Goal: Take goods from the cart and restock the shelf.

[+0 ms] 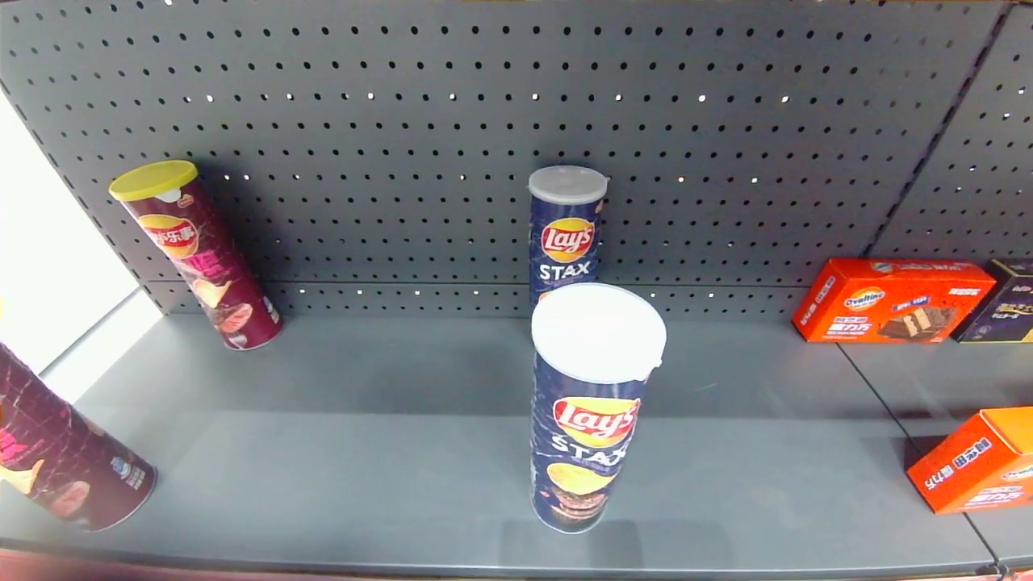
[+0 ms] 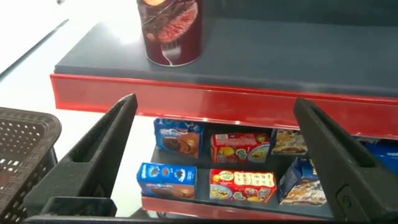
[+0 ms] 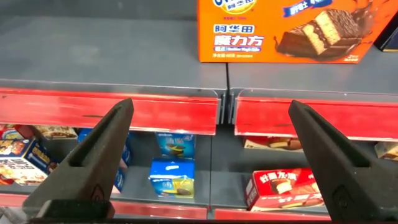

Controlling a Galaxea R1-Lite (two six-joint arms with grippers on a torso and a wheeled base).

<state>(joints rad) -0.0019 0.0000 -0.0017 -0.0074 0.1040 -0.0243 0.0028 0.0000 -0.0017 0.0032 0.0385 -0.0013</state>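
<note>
Right, top shelf (image 1: 387, 452) in front of me: two dark blue chip cans stand upright in the middle, one behind the other. The front blue can (image 1: 593, 420) sits near the shelf edge and the rear blue can (image 1: 566, 234) stands against the pegboard (image 1: 403, 97). Both have pale lids shut on top. Off to my left are two maroon cans. The yellow-lidded maroon can (image 1: 198, 254) stands at the back, lid on. The near maroon can (image 1: 56, 464) is cut off by the frame, so I can't see its top. To my right lie the sealed cartons: a rear orange box (image 1: 892, 300) with a dark box (image 1: 1009, 311) just beside it, and a front orange box (image 1: 976, 472) nearer the edge.

My left pincer (image 2: 214, 102) hangs in front of the shelf's red edge strip (image 2: 249, 99), jaws wide apart with nothing between them. Below it a lower shelf holds closed blue biscuit boxes (image 2: 166, 180) and red-and-yellow boxes (image 2: 242, 185). A dark mesh basket (image 2: 25, 149) sits off to one side, and I can't tell what is in it.

My right pincer (image 3: 211, 104) is spread apart too, gripping nothing, level with the red strip under an orange box. Beneath it are more shut cartons, blue packs (image 3: 174, 177) and a red pack (image 3: 283, 186).
</note>
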